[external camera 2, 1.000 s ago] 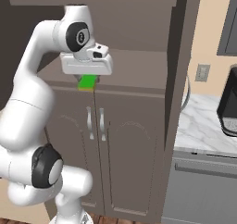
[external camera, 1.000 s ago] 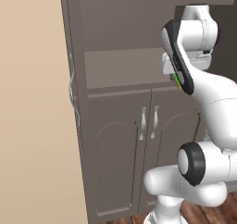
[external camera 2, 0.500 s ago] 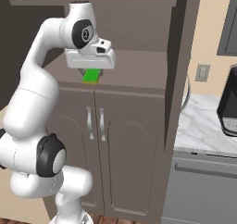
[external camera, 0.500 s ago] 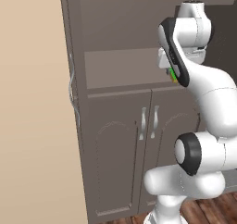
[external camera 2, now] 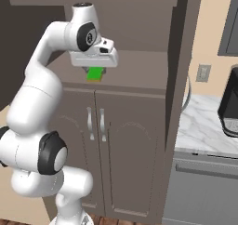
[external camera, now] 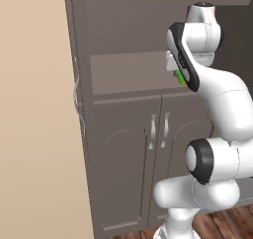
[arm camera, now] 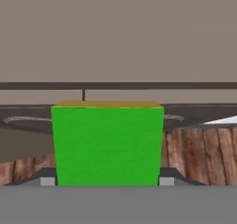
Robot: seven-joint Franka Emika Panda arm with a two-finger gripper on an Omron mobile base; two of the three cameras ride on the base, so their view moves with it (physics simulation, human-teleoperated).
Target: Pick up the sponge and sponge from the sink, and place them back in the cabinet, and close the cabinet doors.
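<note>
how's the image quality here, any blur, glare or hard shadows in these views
Left base view: soft, slightly blurred edges, flat even light, no glare on the cabinet. Right base view: sharper; the sponge under the gripper is flatly bright and the open shelf looks dim. Hand view: the sponge is a flat green block with no shading, while the floorboards look blurred.

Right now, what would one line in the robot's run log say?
stage: carrying to cabinet | tool: shut on sponge | position: in front of open shelf | lower arched doors: closed
</note>
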